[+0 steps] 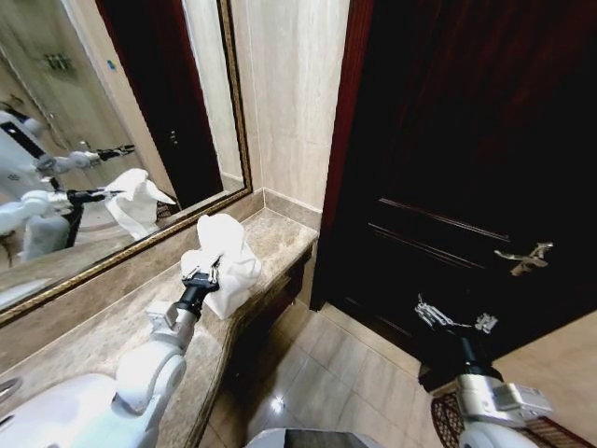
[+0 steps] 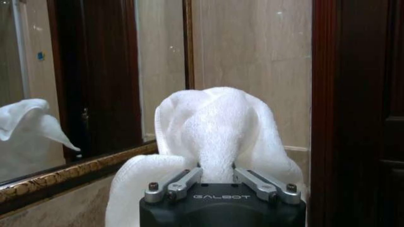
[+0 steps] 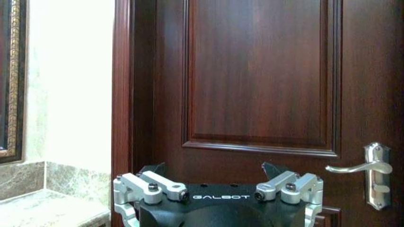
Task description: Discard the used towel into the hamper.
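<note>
From the head view, the left gripper [image 1: 201, 276] reaches out over the marble table [image 1: 112, 327] and has its fingers closed into the near side of the white towel [image 1: 224, 259], which stands bunched up just ahead of it, held up above the table near the edge. Beyond the towel runs the gold-framed mirror [image 1: 103, 140], where the arm and towel repeat in reflection. Off to the other side, the right gripper [image 1: 455, 320] hangs above the floor [image 1: 345, 373] in front of the dark door [image 1: 457, 140], fingers spread wide and holding nothing. Below and behind that gripper, beside the arm's wrist, a patch of dark open weave shows at the frame's lower corner, probably the hamper [image 1: 446, 415], though little of it is in sight.

In the left wrist view, the left gripper [image 2: 216, 176] pinches a fold of the towel [image 2: 215, 127] between its two fingers; the cloth rises in a hump straight ahead of it, with the mirror [image 2: 69, 94] off to one side.

In the right wrist view, the right gripper [image 3: 218, 191] is fully open and empty, facing the door [image 3: 259, 75], whose handle [image 3: 366, 170] sits ahead and to one side.
</note>
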